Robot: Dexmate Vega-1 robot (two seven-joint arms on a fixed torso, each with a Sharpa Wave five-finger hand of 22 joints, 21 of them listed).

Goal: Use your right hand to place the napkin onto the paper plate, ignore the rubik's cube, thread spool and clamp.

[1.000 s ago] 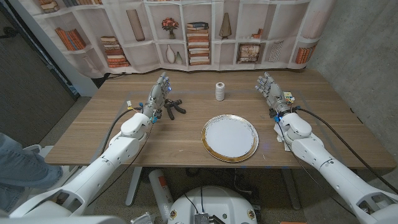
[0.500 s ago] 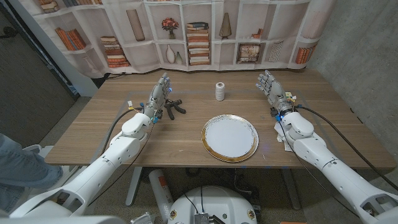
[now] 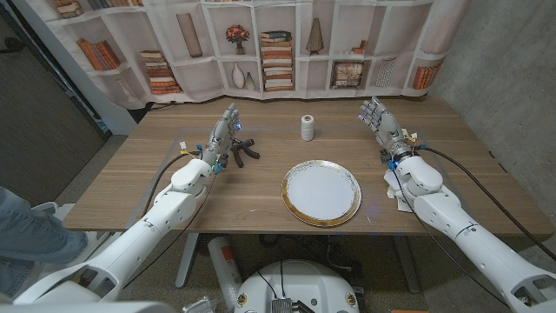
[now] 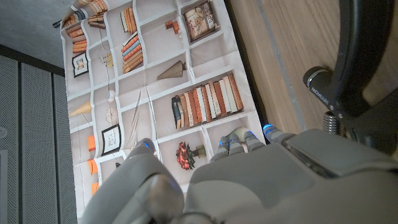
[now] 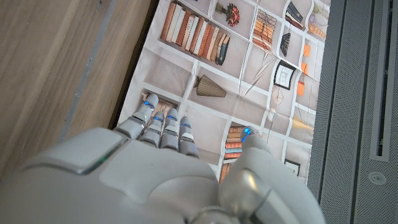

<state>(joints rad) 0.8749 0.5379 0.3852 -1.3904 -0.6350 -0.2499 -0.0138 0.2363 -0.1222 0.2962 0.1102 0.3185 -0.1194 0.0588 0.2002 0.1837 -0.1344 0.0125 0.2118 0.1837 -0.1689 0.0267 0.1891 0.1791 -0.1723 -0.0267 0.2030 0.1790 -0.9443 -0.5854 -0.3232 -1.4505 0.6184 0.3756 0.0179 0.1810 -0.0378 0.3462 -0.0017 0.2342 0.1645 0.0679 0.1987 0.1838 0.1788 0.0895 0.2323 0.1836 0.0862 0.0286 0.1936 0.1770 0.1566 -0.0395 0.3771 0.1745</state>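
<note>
White thread spool (image 3: 307,127) beyond paper plate (image 3: 321,192), clamp (image 3: 242,149) beside empty left hand (image 3: 222,136), right hand (image 3: 380,122) spread empty

Both white, jointed robot arms are extended forward over the table. The left hand (image 3: 222,137) is raised, fingers (image 3: 231,116) pointing forward and slightly apart, nothing held. The right hand (image 3: 383,127) is likewise lifted, fingers (image 3: 371,109) spread forward and empty.

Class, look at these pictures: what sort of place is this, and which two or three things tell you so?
Probably a robot test room, staged as a home: a printed bookshelf backdrop hangs behind the wooden table, beside a bare concrete wall, and cabled robot arms reach over a paper plate.
</note>
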